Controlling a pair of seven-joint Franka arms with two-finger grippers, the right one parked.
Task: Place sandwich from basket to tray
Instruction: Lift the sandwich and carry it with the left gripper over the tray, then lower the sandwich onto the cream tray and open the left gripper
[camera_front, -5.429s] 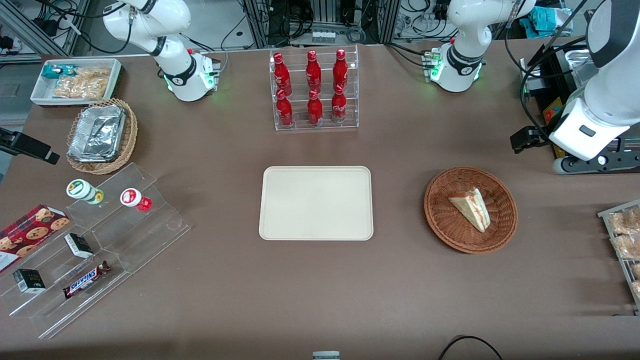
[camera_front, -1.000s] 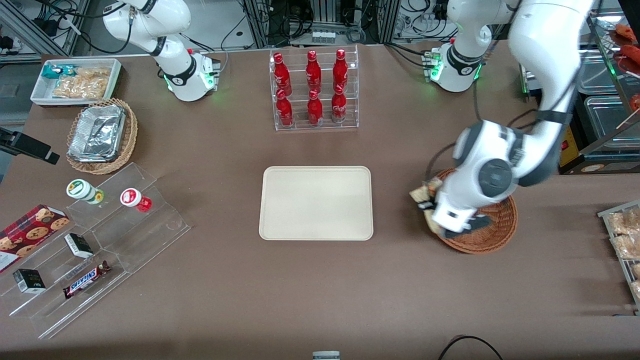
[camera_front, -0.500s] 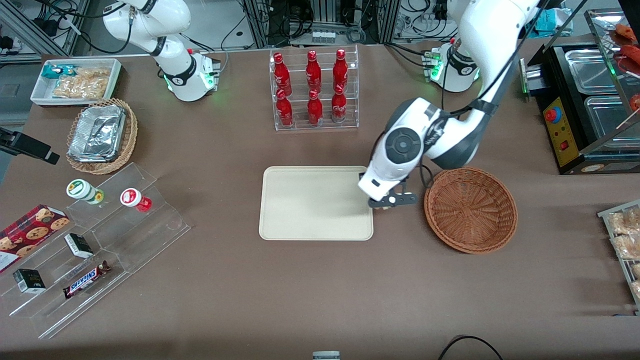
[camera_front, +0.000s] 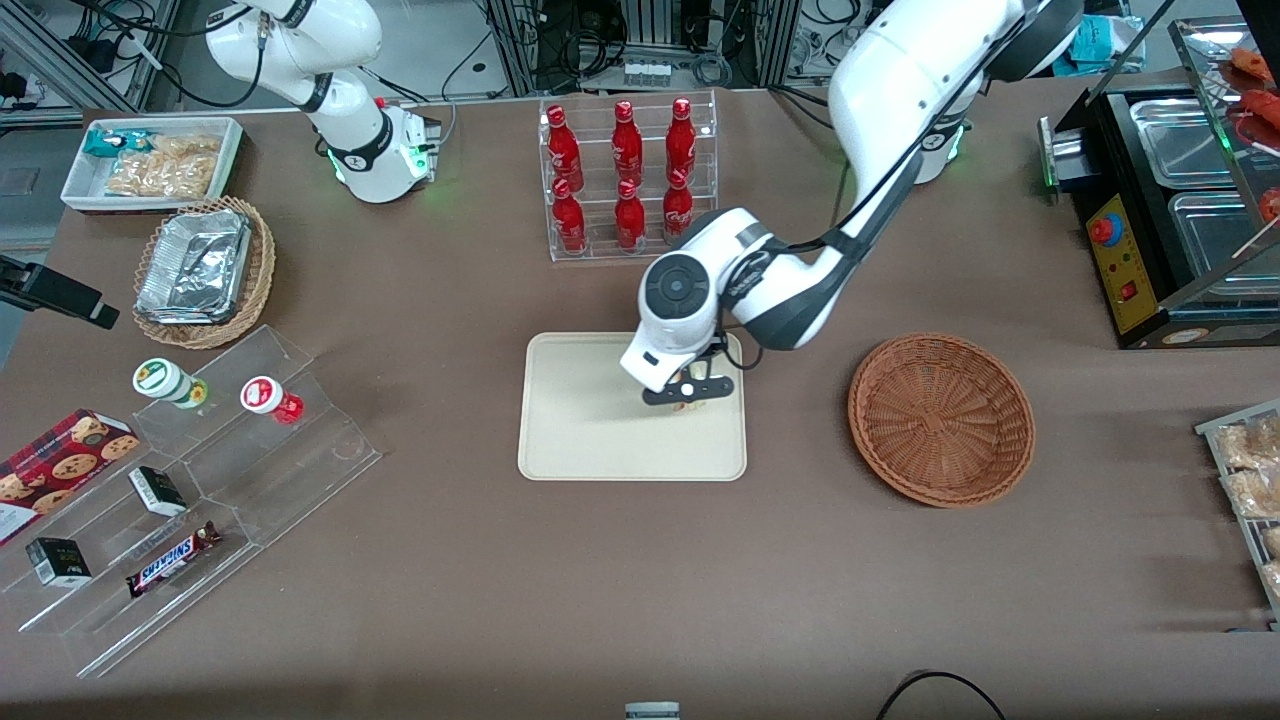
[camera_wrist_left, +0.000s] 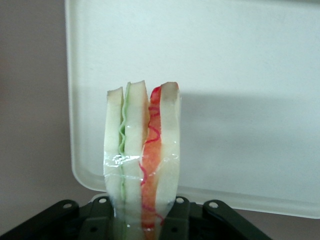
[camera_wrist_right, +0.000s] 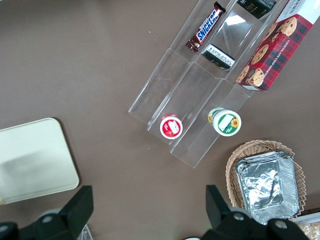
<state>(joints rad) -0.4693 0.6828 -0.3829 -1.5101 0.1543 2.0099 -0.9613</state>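
Sandwich (camera_wrist_left: 142, 170) is clamped upright between the gripper (camera_wrist_left: 142, 222) fingers — held above the tray (camera_front: 580, 440); basket (camera_front: 941, 420) is seen empty.

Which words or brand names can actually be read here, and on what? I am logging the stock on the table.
"SNICKERS": on the chocolate bar in the clear stepped stand.
Red bottles, cookie box, two cups and small dark boxes: print too small to read.
Sandwich, tray and basket: no text.
The gripper holds the sandwich above the tray, jaws shut on it.
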